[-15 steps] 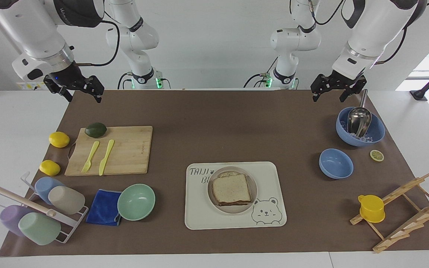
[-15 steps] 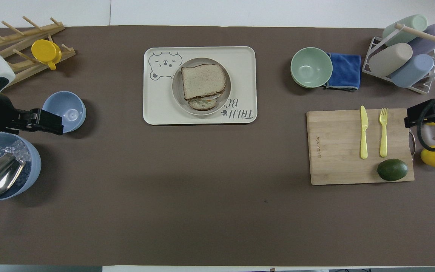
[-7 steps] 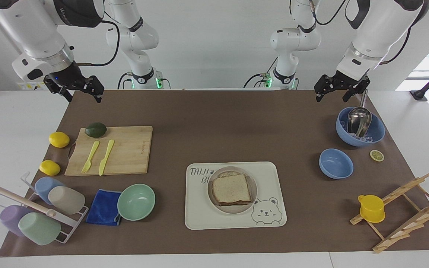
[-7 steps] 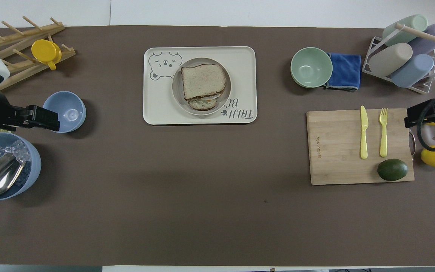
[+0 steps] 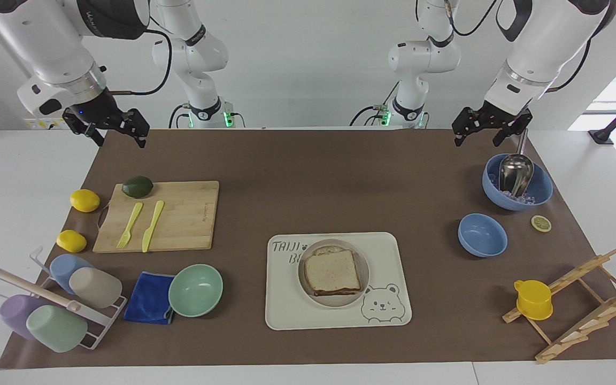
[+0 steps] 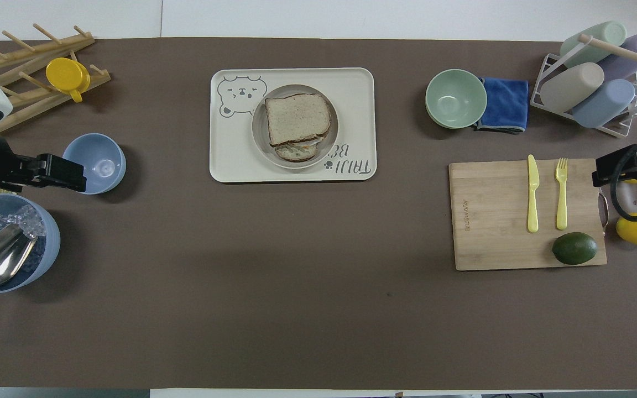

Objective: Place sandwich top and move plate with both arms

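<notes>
The sandwich top [image 5: 331, 270] [image 6: 297, 117], a pale speckled slice with a brown crust, lies on the lower slice and filling. Both rest on the round beige plate [image 5: 340, 301] [image 6: 260, 138], which stands on the bear-printed tray [image 5: 286, 299]. My left gripper [image 5: 476, 142] [image 6: 69, 174] hangs open and empty in the air by the big blue bowl, at the left arm's end of the table. My right gripper [image 5: 121, 142] [image 6: 600, 172] hangs open and empty over the mat's edge, near the cutting board's end. Neither touches the plate.
A blue bowl [image 5: 540, 187] with ice and a metal scoop, a small blue bowl [image 5: 482, 235], a lemon slice and a wooden rack with a yellow cup [image 5: 532, 299] crowd the left arm's end. A cutting board [image 5: 179, 214] with cutlery and avocado, lemons, mint bowl [image 5: 195, 290], blue cloth and cup rack fill the other.
My left gripper has barely moved. The right arm, the sandwich and the plate have not moved.
</notes>
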Robot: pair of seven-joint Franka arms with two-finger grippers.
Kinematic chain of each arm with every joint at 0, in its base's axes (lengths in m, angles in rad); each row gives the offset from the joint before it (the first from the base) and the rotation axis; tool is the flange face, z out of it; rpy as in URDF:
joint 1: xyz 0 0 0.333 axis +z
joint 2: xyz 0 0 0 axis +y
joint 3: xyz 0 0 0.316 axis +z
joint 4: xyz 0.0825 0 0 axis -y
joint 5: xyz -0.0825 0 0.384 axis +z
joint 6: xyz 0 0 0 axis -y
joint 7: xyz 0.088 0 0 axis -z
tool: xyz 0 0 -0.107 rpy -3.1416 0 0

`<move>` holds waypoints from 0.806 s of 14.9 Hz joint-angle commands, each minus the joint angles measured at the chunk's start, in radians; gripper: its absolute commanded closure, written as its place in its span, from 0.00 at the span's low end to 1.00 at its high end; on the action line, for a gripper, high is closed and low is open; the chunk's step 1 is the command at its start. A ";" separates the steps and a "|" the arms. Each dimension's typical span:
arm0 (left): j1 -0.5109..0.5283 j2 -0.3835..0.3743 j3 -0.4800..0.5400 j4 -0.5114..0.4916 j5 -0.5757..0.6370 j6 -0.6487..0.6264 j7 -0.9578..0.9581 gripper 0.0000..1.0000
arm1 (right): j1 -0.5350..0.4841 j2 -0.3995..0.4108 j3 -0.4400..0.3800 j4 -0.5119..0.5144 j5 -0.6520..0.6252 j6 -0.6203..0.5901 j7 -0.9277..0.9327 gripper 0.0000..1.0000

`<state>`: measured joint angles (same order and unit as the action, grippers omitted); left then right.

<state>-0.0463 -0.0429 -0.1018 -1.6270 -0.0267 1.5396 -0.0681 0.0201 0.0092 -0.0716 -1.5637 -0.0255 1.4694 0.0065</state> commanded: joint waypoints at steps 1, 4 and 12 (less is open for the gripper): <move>0.017 -0.014 -0.012 -0.008 0.014 0.010 0.008 0.00 | -0.009 -0.008 0.003 -0.006 0.010 -0.003 -0.020 0.00; 0.023 -0.018 0.000 -0.016 0.014 0.008 0.017 0.00 | -0.009 -0.008 0.003 -0.006 0.012 -0.003 -0.022 0.00; 0.033 -0.018 0.001 -0.022 0.016 0.034 0.021 0.00 | -0.009 -0.008 0.003 -0.006 0.010 -0.003 -0.020 0.00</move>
<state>-0.0110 -0.0433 -0.0982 -1.6272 -0.0254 1.5498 -0.0586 0.0201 0.0092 -0.0716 -1.5637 -0.0255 1.4694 0.0065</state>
